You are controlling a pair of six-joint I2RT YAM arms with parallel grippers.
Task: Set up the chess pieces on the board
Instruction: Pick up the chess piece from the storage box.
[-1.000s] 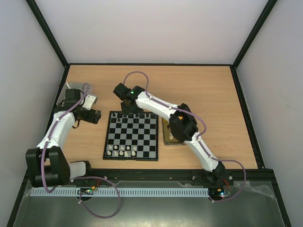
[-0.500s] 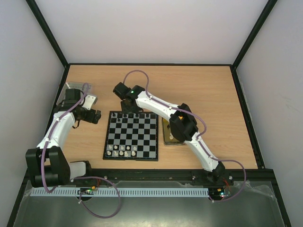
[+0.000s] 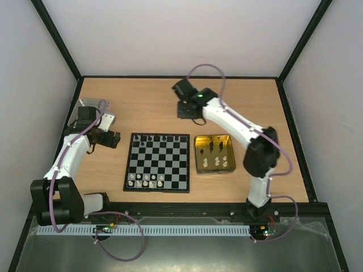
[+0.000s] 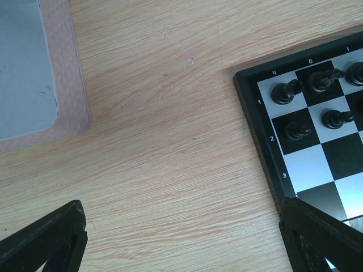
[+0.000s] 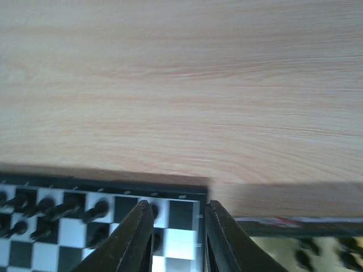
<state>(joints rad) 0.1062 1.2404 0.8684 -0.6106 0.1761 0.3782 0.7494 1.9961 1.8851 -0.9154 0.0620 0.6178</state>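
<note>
The remaining tiny black and cream chess pieces (image 3: 211,147) sit in the gold square tin tray (image 3: 197,154) right of the black-and-silver chessboard (image 3: 164,164), below-right of the right arm's fingers (image 5: 136,238) (slightly parted, empty), which are nearer than the left arm's fingers (image 4: 48,241), spread wide.

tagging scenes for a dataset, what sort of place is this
Probably a robot lab test cell: a wooden table enclosed by plain white walls, with a left arm and right arm bolted at its near edge.
</note>
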